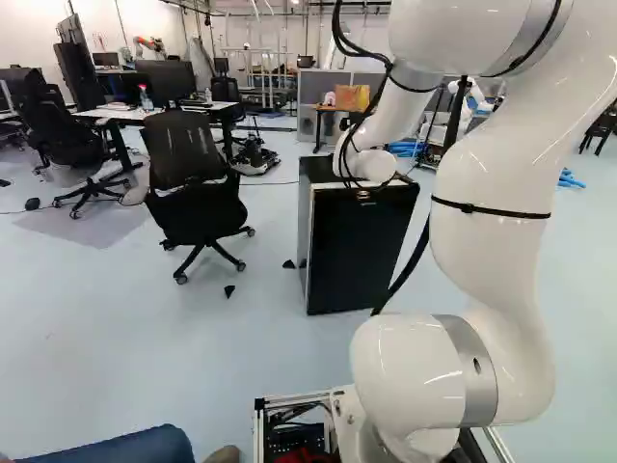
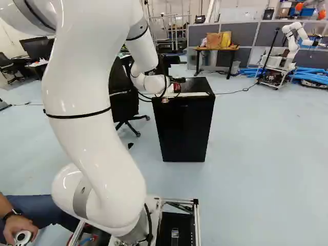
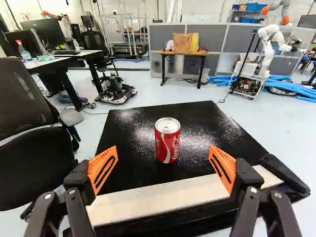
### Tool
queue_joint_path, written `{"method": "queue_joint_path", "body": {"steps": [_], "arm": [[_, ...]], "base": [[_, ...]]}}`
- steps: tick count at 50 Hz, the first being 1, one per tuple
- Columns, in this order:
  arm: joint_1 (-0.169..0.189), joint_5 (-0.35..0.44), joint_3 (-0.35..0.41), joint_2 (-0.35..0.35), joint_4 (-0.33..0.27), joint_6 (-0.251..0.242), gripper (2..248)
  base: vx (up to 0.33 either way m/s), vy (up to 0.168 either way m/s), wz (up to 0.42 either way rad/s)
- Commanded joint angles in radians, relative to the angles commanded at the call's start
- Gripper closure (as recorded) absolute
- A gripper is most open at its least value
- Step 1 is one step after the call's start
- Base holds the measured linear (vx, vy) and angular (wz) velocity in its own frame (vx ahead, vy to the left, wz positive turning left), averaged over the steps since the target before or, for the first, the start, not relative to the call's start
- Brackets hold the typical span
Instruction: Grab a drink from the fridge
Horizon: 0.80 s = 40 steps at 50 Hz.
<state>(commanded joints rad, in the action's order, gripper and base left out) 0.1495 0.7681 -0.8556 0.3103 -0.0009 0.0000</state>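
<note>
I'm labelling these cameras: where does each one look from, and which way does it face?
Left base: behind the white arm, to its left, facing ahead; arm right of middle.
Right base: behind it, right side, facing ahead; arm left of middle.
On the wrist: along the open black-and-orange end effector, toward the red metal can.
All share the black boxy fridge.

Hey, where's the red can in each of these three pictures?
Left base view: I can't make it out; the arm stands over part of the fridge.
Right base view: probably the red patch on the fridge, just right of the arm's end.
Wrist view: the can stands on the fridge, ahead of the open gripper.
Shared landmark: the far table.
</note>
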Motion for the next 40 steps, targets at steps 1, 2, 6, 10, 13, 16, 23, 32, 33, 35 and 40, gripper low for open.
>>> {"method": "queue_joint_path", "body": {"steps": [1,2,6,10,13,16,23,32,33,35,40], "arm": [[0.0,0.003,0.0,0.002,0.0,0.0,3],[0.0,0.005,0.0,0.004,0.0,0.0,3],[0.0,0.014,0.0,0.012,0.0,0.0,3],[0.0,0.021,0.0,0.02,0.0,0.0,3],[0.0,0.027,0.0,0.026,0.0,0.0,3],[0.0,0.035,0.0,0.032,0.0,0.0,3],[0.0,0.062,0.0,0.046,0.0,0.0,3],[0.0,0.103,-0.001,0.065,0.0,0.0,3],[0.0,0.108,-0.002,0.068,0.0,0.0,3],[0.0,0.118,-0.003,0.072,0.0,0.0,3],[0.0,0.139,-0.005,0.084,0.0,0.0,3]], "base": [[0.0,0.0,0.0],[0.0,0.0,0.0],[0.0,0.0,0.0],[0.0,0.0,0.0],[0.0,0.0,0.0],[0.0,0.0,0.0],[0.0,0.0,0.0],[0.0,0.0,0.0],[0.0,0.0,0.0],[0.0,0.0,0.0],[0.0,0.0,0.0]]}}
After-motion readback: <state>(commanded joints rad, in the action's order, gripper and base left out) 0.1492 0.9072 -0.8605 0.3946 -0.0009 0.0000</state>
